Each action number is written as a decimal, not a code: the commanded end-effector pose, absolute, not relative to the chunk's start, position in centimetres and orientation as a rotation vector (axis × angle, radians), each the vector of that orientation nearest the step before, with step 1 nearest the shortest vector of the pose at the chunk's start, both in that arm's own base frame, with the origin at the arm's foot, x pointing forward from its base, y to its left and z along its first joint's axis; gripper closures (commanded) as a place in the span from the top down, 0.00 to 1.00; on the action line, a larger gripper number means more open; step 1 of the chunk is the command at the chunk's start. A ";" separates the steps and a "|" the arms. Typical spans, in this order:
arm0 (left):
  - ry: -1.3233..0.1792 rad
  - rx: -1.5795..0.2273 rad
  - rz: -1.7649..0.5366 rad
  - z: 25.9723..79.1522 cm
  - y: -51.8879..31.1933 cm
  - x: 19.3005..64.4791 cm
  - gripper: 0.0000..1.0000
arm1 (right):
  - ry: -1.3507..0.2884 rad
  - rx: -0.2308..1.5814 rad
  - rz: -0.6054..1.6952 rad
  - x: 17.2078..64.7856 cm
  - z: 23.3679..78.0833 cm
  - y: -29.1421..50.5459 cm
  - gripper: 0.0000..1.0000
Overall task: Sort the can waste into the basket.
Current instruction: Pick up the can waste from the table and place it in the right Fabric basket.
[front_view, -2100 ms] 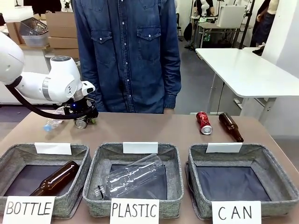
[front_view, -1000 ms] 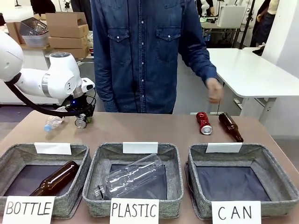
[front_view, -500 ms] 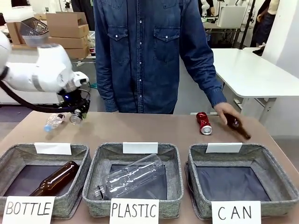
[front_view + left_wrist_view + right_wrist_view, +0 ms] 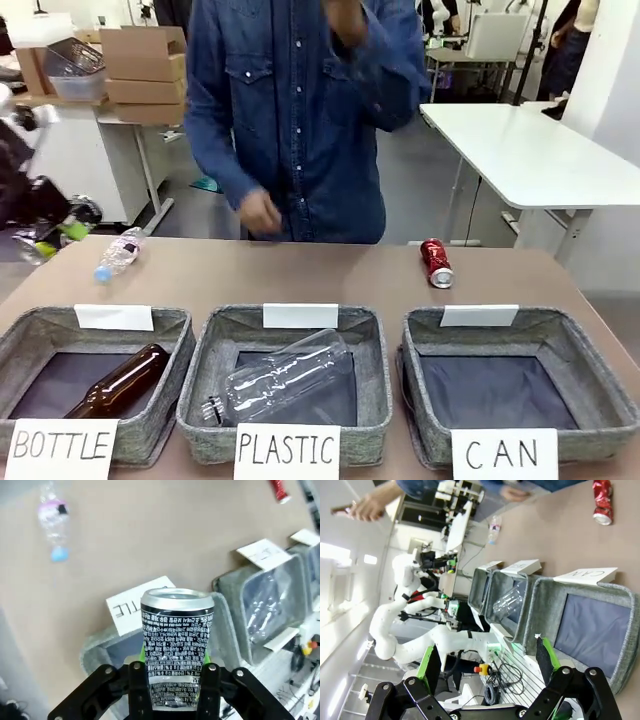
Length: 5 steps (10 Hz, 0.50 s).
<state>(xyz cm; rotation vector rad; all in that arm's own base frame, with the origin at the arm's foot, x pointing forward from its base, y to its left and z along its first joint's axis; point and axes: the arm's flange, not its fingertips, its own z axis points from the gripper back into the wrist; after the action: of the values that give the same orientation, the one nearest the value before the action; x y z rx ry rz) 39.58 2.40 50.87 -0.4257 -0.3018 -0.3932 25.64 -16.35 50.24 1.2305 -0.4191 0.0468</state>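
Right hand [image 4: 487, 650]: jaws wide, gripping nothing, on the near side.
Basket [image 4: 560, 320], carded "CAN": near right of the counter [image 4: 330, 280].
Left hand [image 4: 174, 669]: clamped on the black can [image 4: 177, 630], raised at far left.
Red can [image 4: 436, 263]: lying on the counter beyond the basket, apart from it.

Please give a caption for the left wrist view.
Left gripper shut on the black can; a grey basket and a plastic bottle lie beyond.

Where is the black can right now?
In the left wrist view, the black can is clamped between the fingers of the left gripper, with the BOTTLE basket just beyond it.
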 end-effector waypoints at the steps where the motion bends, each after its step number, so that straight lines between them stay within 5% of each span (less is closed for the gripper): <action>1: -0.301 -0.348 -0.307 49.0 -1.1 47.9 0.00 | -0.448 1.248 0.070 25.8 50.5 -16.3 1.00; 2: -0.301 -0.348 -0.307 49.0 -1.1 47.9 0.00 | -0.448 1.248 0.070 25.8 50.5 -16.3 1.00; 3: -0.311 -0.405 -0.371 50.4 1.2 41.5 0.39 | -0.448 1.248 0.070 25.8 50.5 -16.3 1.00; 5: -0.245 -0.476 -0.320 51.9 3.3 45.8 0.39 | -0.448 1.248 0.070 25.8 50.5 -16.3 1.00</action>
<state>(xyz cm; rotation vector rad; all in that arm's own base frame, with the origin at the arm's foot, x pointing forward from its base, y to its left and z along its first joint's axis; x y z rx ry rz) 45.00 1.27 50.09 -0.4316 -0.2705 -0.3316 25.67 -16.28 50.27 1.2290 -0.4176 0.0484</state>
